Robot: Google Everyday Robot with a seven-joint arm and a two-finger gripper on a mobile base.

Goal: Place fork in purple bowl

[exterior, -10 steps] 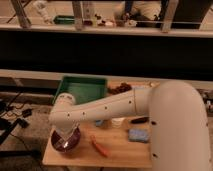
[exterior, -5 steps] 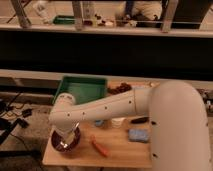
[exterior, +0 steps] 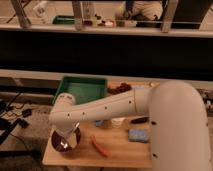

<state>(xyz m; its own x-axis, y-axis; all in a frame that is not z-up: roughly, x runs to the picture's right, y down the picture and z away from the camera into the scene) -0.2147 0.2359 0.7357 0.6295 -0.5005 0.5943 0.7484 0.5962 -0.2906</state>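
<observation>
Pale wood surface [exterior: 120, 150] carries everything. The purple bowl [exterior: 76, 141] sits at the surface's front left corner, dark and glossy inside. The gripper [exterior: 65, 137] hangs straight down over the bowl, its tip at or just inside the rim, covering most of the bowl's middle. Cannot tell how wide the gripper is set, or whether it holds anything. The fork can't be made out; there is a small pale glint in the bowl under the gripper, unclear what it is.

The white arm [exterior: 107, 106] reaches in from the right across the surface, with the big white robot body [exterior: 177, 125] filling the right side. A green tray [exterior: 82, 90] sits behind the bowl at the back left. A thin red-orange item [exterior: 99, 146] lies just right of the bowl. A blue sponge [exterior: 137, 135] lies further right, with a small white cup [exterior: 118, 122] and a dark elongated item [exterior: 139, 120] behind it. Dark reddish things [exterior: 120, 89] sit just right of the tray.
</observation>
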